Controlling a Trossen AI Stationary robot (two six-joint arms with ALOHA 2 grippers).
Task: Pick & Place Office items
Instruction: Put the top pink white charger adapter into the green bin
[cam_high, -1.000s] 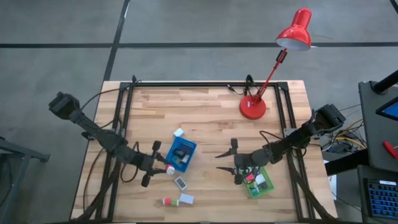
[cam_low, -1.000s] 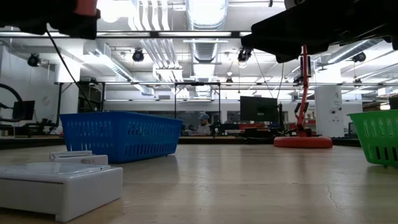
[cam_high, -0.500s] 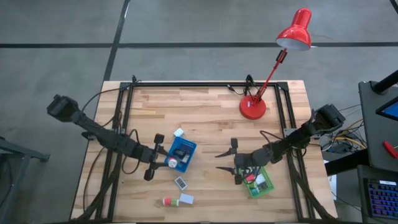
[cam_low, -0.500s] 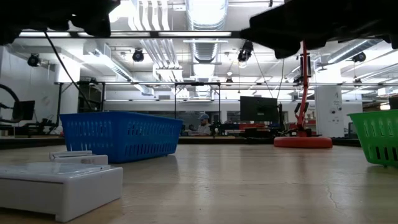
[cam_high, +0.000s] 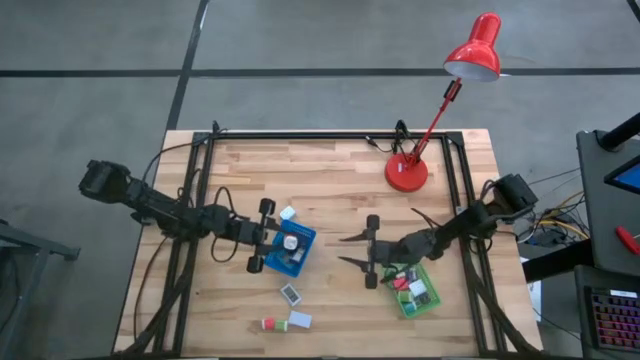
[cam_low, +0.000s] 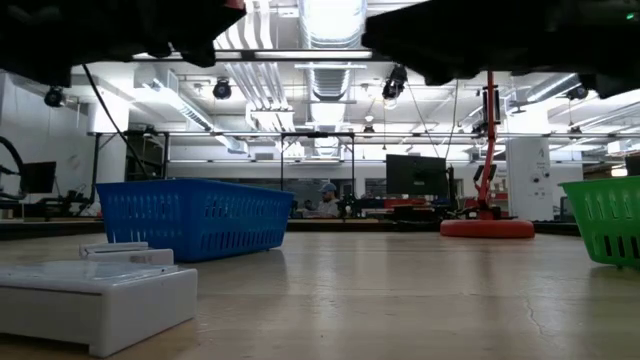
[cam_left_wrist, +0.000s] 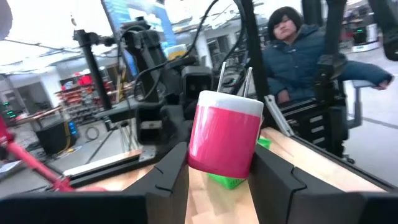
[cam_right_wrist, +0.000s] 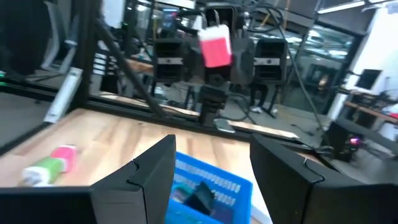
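Observation:
My left gripper reaches level from the table's left and is shut on a red office item with a white cap. It holds the item over the blue tray, which has other items in it. My right gripper stands open and level over bare wood between the blue tray and the green tray, with nothing between its fingers. Its wrist view looks across the blue tray at the held red item. Loose office items lie on the table near the front edge. My left gripper pinches the red item between its two fingers, which lie on opposite sides of the item's lower red part. The fingers come level from the table's left. The item stands roughly upright, white cap up, lifted clear above the blue tray.
A red desk lamp stands at the back right. A small white item lies just beyond the blue tray. A red-and-green item and a white one lie near the front edge. A person sits beyond the table in the left wrist view.
My left gripper has carried the red item from the blue tray's near left corner toward the far right, so that it is now over the tray, and has swung about on the way. My right gripper has tipped up and shifted slightly toward the far edge, still open.

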